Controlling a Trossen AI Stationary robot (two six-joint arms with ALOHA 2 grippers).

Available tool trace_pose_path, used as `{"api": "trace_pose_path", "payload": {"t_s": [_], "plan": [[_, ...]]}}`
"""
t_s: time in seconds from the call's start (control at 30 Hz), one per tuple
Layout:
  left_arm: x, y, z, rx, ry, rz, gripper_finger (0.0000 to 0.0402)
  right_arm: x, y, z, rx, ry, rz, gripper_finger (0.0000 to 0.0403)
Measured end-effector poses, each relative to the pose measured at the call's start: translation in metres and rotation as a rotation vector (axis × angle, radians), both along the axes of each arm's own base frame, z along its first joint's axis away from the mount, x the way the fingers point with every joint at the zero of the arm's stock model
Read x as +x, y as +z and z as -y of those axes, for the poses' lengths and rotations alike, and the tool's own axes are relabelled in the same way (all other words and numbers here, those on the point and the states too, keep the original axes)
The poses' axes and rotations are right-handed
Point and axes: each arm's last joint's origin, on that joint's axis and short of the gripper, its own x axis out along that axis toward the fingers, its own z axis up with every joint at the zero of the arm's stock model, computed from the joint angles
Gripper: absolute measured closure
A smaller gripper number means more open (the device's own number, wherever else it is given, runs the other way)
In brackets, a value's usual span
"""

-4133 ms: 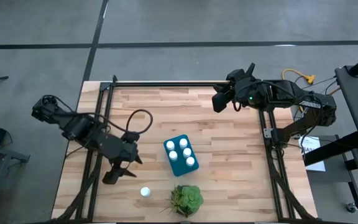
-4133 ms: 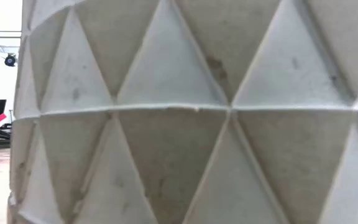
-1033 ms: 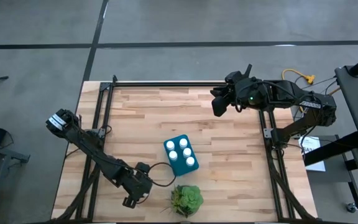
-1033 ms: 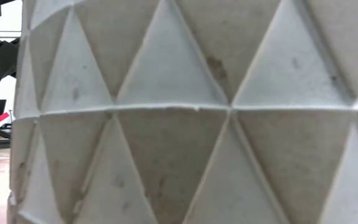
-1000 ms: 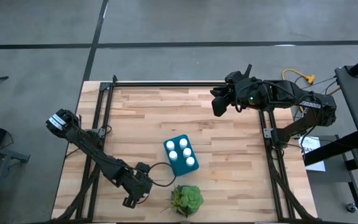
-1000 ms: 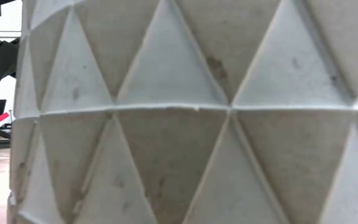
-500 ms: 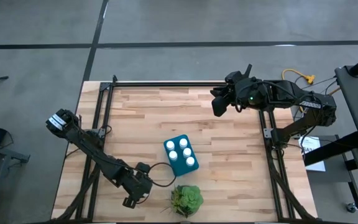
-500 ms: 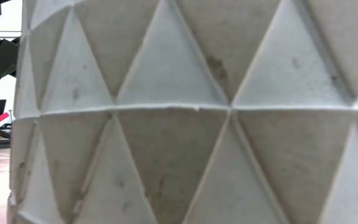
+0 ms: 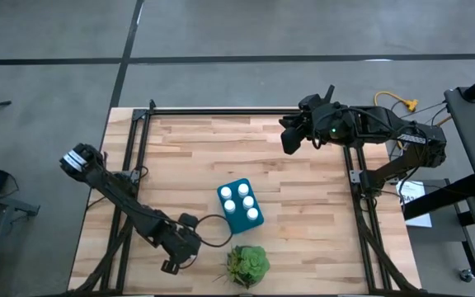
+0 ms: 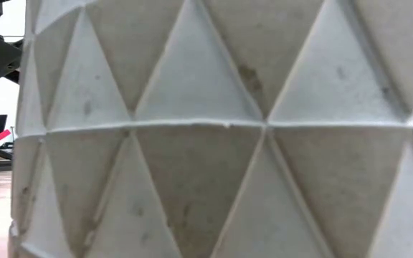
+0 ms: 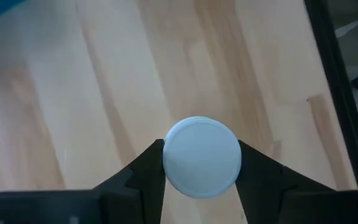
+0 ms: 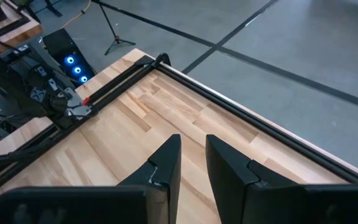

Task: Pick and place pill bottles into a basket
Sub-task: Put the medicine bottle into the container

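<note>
Low over the table's near edge, left gripper (image 11: 201, 163) pinching a pill bottle (image 11: 202, 157), fingers (image 11: 146, 174) either side.

A leafy green plant (image 9: 247, 264) stands at the near edge of the light wooden tabletop (image 9: 204, 157). Its white pot (image 10: 214, 129), moulded in raised triangles, fills almost all of the low view. A black metal frame (image 9: 221, 110) runs along the tabletop's far edge and down both sides. Grey floor (image 9: 221, 33) crossed by dark lines lies beyond. A yellow cable (image 9: 401, 104) coils off the right side.
</note>
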Motion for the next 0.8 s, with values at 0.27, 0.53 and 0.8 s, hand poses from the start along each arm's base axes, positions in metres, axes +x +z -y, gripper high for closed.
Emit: {"api": "trace_pose_path", "payload": {"t_s": [0.27, 0.53, 0.8], "plan": [[-0.009, 0.016, -0.01, 0.01, 0.015, -0.016, 0.0259, 0.0, 0.0, 0.0, -0.002, -0.003, 0.002, 0.0335], [-0.014, 0.05, -0.032, -0.034, 0.142, 0.046, 0.0259, 0.0, 0.0, 0.0, -0.003, -0.005, 0.004, 0.0335], [-0.007, 0.086, -0.053, 0.013, 0.213, 0.11, 0.0259, 0.001, 0.002, 0.001, -0.017, -0.024, 0.026, 0.0335]]}}
